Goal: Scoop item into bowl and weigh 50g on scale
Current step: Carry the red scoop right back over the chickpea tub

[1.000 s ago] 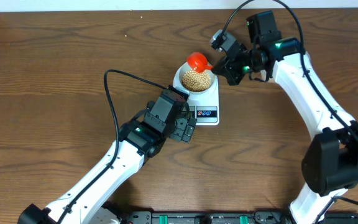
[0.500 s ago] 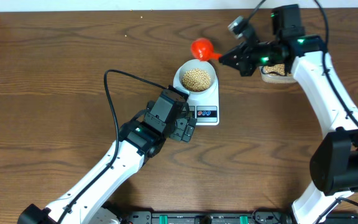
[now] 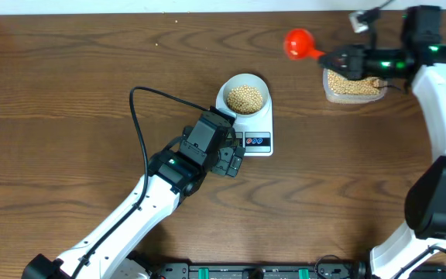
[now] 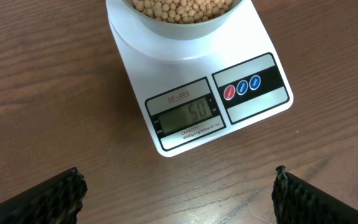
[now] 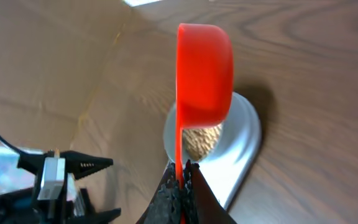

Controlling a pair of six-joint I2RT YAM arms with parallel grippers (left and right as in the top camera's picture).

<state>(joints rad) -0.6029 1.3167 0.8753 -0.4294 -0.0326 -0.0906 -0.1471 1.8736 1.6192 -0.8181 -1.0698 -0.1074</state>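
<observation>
1. Presently the right gripper (image 3: pixel 330 56) is closed on the thin handle of a red scoop (image 3: pixel 298 43). In the right wrist view its black ribbed fingers (image 5: pixel 165 200) pinch the handle's end.
2. The scoop is smooth, glossy plastic with a round cup. It is held above the worktop (image 3: pixel 68 85) near the far edge, right of the middle. The right wrist view shows the cup turned on its side.
3. A clear, rounded-rectangular plastic tub (image 3: pixel 325 90) stands near the far right corner, just beside the scoop's handle. It holds small, round, tan-yellow beans (image 3: pixel 355 82).
4. More beans are heaped in the bowl (image 3: pixel 244 76), near the middle of the worktop and well apart from the scoop.
5. The bowl is round, pale and smooth-rimmed. It rests on the far part of the scale (image 3: pixel 263 122).
6. The scale is a flat white rounded rectangle. "SF-400" is printed in red above the grey display (image 4: pixel 184 116), which reads "50". The line of print under the display is too small to read. Beside the display, a black-framed panel carries one red and two blue round buttons (image 4: pixel 242 86).
7. The left gripper (image 3: pixel 237 157) hangs just beside the scale's display end with its jaws spread wide, holding nothing. Its dark textured fingertips sit at the lower corners of the left wrist view.
8. The worktop is dark brown with a wood grain.
</observation>
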